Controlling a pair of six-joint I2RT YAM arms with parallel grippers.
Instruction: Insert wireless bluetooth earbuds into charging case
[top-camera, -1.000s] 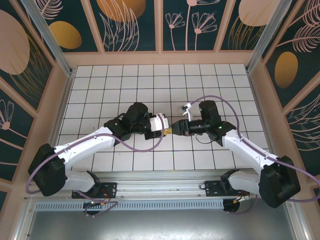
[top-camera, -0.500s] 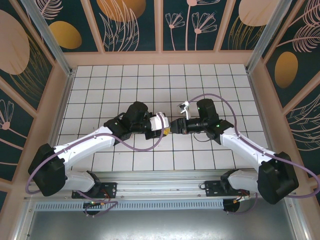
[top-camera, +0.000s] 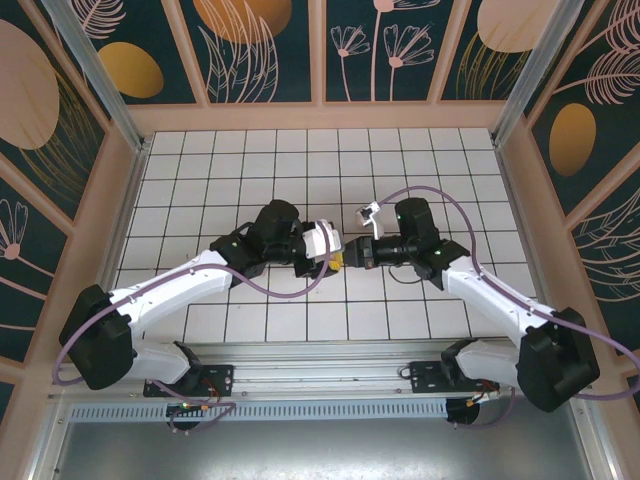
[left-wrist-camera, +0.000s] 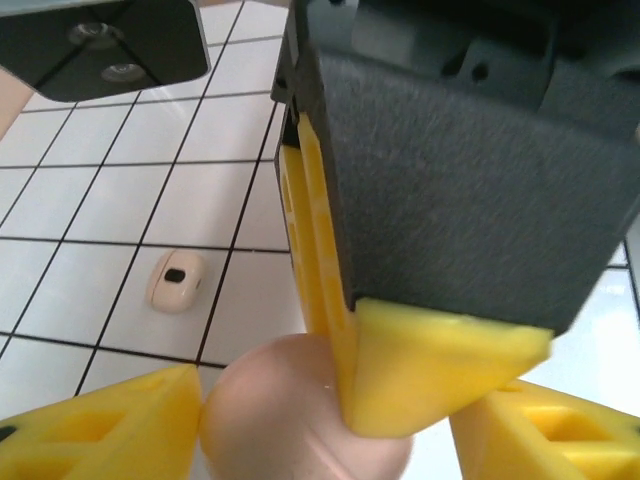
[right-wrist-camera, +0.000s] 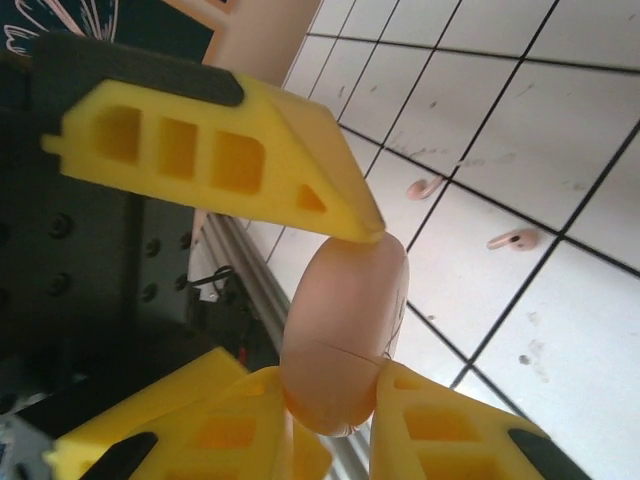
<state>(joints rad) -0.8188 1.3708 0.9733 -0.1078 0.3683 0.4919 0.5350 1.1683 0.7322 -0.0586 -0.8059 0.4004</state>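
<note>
The closed pale pink charging case (right-wrist-camera: 345, 320) hangs above the tiles, held by my right gripper. My left gripper (left-wrist-camera: 325, 400) is opening across its width; its fingers (left-wrist-camera: 100, 420) flank the case (left-wrist-camera: 290, 420). My right gripper (right-wrist-camera: 332, 385) is shut on its flat faces, and one right finger (left-wrist-camera: 430, 375) lies over the case in the left wrist view. The two grippers meet tip to tip at mid-table, left gripper (top-camera: 333, 260) against right gripper (top-camera: 348, 256). Two earbuds (right-wrist-camera: 428, 186) (right-wrist-camera: 512, 240) lie loose on the tiles. One earbud (left-wrist-camera: 175, 282) lies beyond the case.
White tiled floor (top-camera: 300, 170) with dark grid lines, walled by wooden rails (top-camera: 320, 115) and patterned panels. A metal rail (top-camera: 320, 360) runs along the near edge by the arm bases. Purple cables (top-camera: 440, 200) loop off both arms.
My right gripper has closed and now has the case between its fingers. The left wrist has shifted slightly up and right.
</note>
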